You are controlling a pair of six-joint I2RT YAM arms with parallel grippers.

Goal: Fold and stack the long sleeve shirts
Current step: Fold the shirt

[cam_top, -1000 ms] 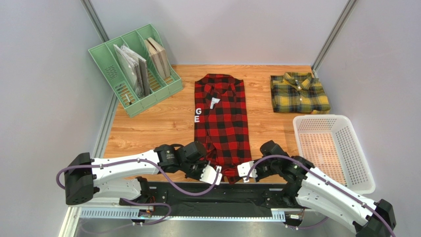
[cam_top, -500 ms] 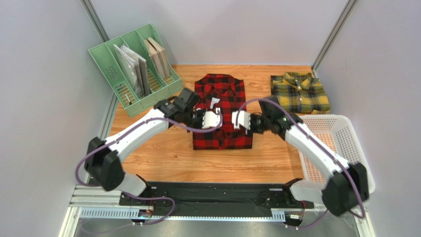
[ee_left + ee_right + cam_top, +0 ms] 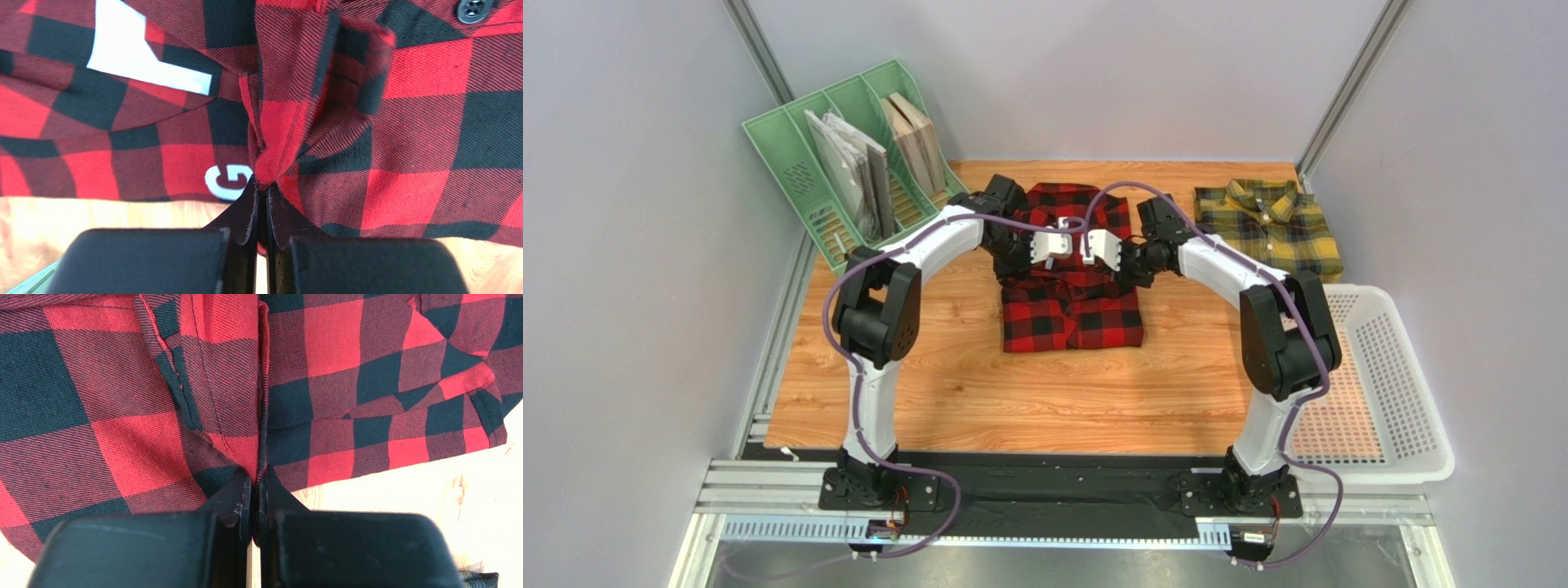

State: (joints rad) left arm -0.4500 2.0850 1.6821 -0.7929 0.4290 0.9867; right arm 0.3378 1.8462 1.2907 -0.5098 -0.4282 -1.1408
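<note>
Right of the green file rack, the red-and-black shirt lies doubled over, its raised edge pinched by the left gripper and right gripper. Farther right sit the yellow shirt and white basket.

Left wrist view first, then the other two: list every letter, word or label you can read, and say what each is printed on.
"G": printed in white on the red-and-black plaid shirt, just above the left gripper.
White block shape on the same shirt: cut off by a fold, not readable as a letter.
Top external and right wrist views: no readable text.
</note>
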